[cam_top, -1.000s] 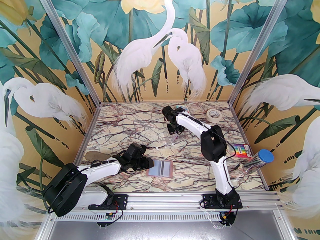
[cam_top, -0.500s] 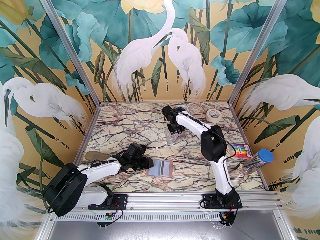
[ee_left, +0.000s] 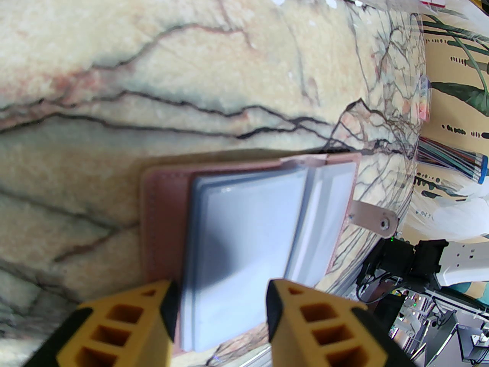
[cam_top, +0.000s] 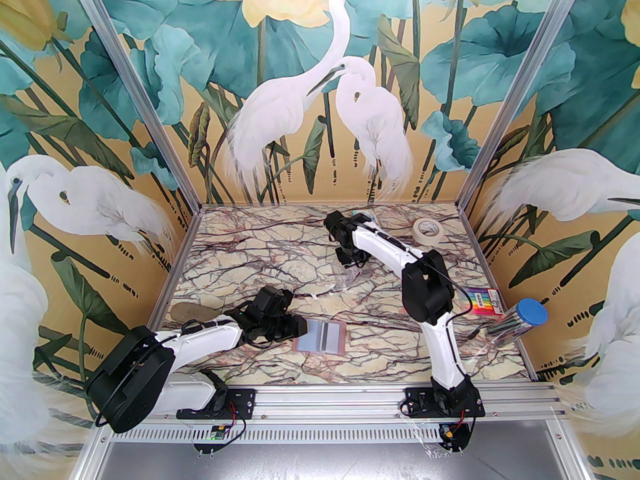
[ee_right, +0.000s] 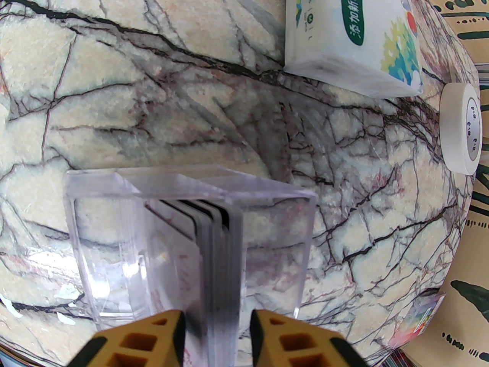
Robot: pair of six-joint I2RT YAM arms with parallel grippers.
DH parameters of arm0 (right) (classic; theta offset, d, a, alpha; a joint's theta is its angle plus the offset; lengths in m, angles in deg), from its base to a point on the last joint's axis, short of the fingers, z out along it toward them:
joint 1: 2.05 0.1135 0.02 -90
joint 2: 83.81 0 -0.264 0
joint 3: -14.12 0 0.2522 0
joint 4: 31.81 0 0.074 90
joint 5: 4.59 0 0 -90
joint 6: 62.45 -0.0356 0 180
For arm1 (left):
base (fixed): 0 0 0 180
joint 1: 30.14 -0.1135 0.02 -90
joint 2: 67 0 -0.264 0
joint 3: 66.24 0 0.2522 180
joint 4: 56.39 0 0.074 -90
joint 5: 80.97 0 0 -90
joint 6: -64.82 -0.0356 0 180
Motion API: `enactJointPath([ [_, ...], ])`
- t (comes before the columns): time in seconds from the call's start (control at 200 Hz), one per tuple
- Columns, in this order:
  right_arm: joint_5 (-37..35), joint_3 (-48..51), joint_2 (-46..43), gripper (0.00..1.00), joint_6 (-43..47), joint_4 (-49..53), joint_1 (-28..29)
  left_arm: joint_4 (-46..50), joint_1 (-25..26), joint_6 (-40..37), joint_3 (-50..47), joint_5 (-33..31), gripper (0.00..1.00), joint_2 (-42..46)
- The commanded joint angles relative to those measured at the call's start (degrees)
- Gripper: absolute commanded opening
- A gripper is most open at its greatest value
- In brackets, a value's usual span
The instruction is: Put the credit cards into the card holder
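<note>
From above, the pink card holder [cam_top: 302, 346] lies open and flat on the marbled desk [cam_top: 240, 263] toward the near edge. The left end effector [cam_top: 299, 326] is just beside its left side. The right end effector [cam_top: 350, 264] hangs farther back over a clear stand [cam_top: 346, 280], so the right arm is much the nearer to the stored cards. At the left wrist, the left end effector [ee_left: 221, 300] is spread wide and empty, its yellow ribbed fingers [ee_left: 126, 331] flanking the holder's near edge; whether they touch it I cannot tell. The holder's stitched, leather-like cover frames glossy clear sleeves, with what looks like a pale blue card [ee_left: 248, 235] under the top one. At the right wrist, the right end effector [ee_right: 217, 321] is partly open and grips nothing. Its fingers sit close on either side of the cards [ee_right: 219, 243], a thin stiff stack standing on edge in the stand. The stack lies straight ahead with its faces parallel to the fingers, so closing should pinch it across its thickness. A soft tissue pack [ee_right: 351, 33] and a roll of tape [ee_right: 458, 124] sit well beyond.
</note>
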Motion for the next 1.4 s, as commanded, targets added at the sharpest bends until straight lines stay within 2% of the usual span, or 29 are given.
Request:
enactJointPath([
  [0.0,-1.44,-1.64,-2.07,0.31,0.33,1.43,-0.26,2.24,-0.26,-1.51,-1.06,-1.77,0.44,-1.15],
  [0.515,-1.61,-2.37,-2.33,0.20,0.22,2.31,-0.29,2.33,-0.27,-1.60,-0.65,-1.69,0.44,-1.41],
  [1.395,-3.77,-3.30,-2.69,0.20,0.41,4.17,-0.23,2.38,-0.27,-1.86,0.06,-1.51,0.44,-2.04],
])
